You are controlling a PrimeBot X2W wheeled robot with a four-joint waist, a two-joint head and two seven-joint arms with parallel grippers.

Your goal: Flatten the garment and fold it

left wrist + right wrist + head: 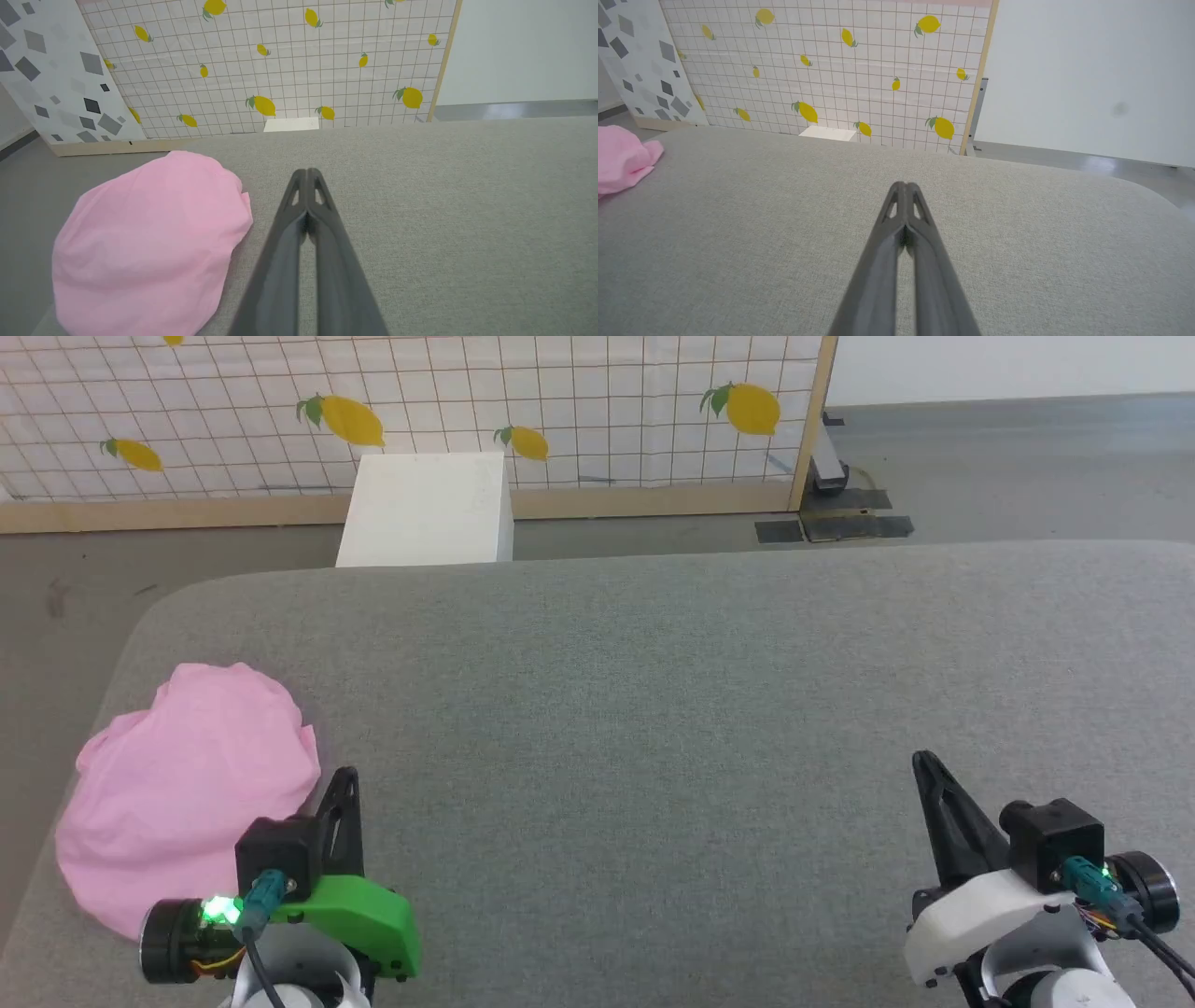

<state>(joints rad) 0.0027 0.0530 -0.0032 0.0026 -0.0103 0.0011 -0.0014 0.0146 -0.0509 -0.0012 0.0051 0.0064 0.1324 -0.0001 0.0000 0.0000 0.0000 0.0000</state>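
Garment (187,793): a rounded, bunched pink heap at the near-left corner of the bench (653,709), with its hem tucked out of sight.
Left claw (345,779): fingers pressed together and holding nothing. It sits just right of the garment, and in its wrist view it is apart from the cloth.
Right claw (924,761): also closed and empty, well apart from the garment on this claw's left side.
Why so: both arms look parked in a ready pose, tips pointing away over bare bench.
Stage: flattening seems not yet begun.
Next: the left claw probably has to open and turn toward the garment's nearest edge.
Risk: it may pinch several layers at once.
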